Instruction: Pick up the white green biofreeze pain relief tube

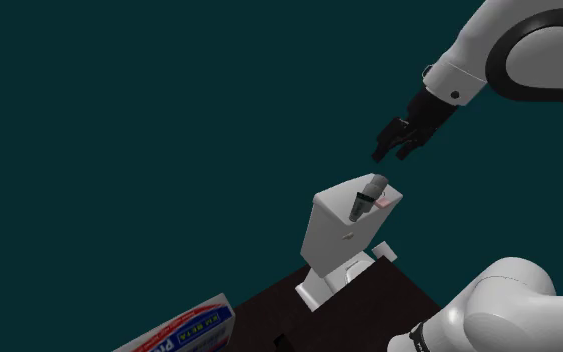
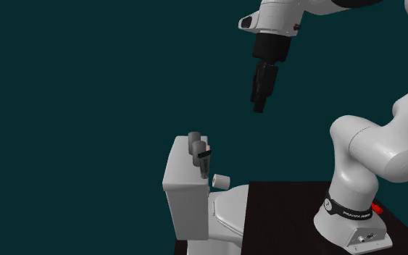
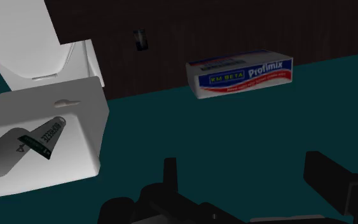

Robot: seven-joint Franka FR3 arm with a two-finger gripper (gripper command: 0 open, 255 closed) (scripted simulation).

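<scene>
Wrist view is showing the all-black two-finger tool [image 3: 244, 167] with its fingers standing well apart and nothing between them: it is open and gripping nothing. In the shoulder view the tool [image 1: 391, 152] is hanging in the air above the white toilet tank [image 1: 331, 238], a little toward that view's right and well clear of it. In the second exterior view the tool [image 2: 259, 106] is pointing almost straight down, high above the tank [image 2: 184, 185] and off to that view's right.

Just beyond the fingers in the wrist view, the pale grey squeeze tube with a dark green band and dark lettering [image 3: 31, 145] is leaning on the tank's white lid [image 3: 75, 105], apart from the tool. In the shoulder view the tube [image 1: 366, 197] is resting on the top of the tank toward that view's right end, just beside a small pink thing [image 1: 385, 200]. In the second exterior view the tube [image 2: 203, 161] is showing at the tank's right end with another grey shape close behind it, which I cannot make out.

Past the tank, a small white roll [image 2: 220, 181] is sitting just beside it, above the white toilet seat [image 2: 227, 210]. Farther off, a white rectangular box with blue and red print [image 3: 241, 73] is lying at the edge of a dark brown surface [image 3: 190, 32]; in the shoulder view the box [image 1: 184, 330] is sitting at the lower left.
</scene>
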